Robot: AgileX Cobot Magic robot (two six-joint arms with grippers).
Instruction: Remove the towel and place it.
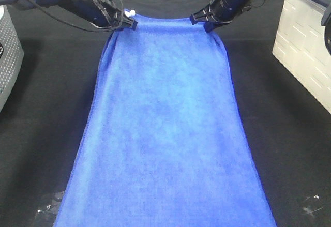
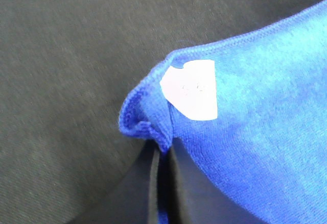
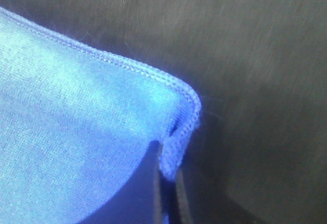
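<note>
The bright blue towel (image 1: 165,129) runs from the far middle of the black table down past the near edge of the exterior view. Its two far corners are lifted and pinched. My left gripper (image 1: 129,23) is shut on the far left corner, where the small white tag (image 2: 191,89) shows beside the stitched hem. My right gripper (image 1: 199,22) is shut on the far right corner (image 3: 179,132), the hem folded between its dark fingers (image 3: 171,193). The towel (image 2: 265,132) sags slightly between the two grips.
A black cloth (image 1: 46,108) covers the table on both sides of the towel. A grey perforated bin (image 1: 8,56) stands at the left edge and a white box (image 1: 305,51) at the right edge.
</note>
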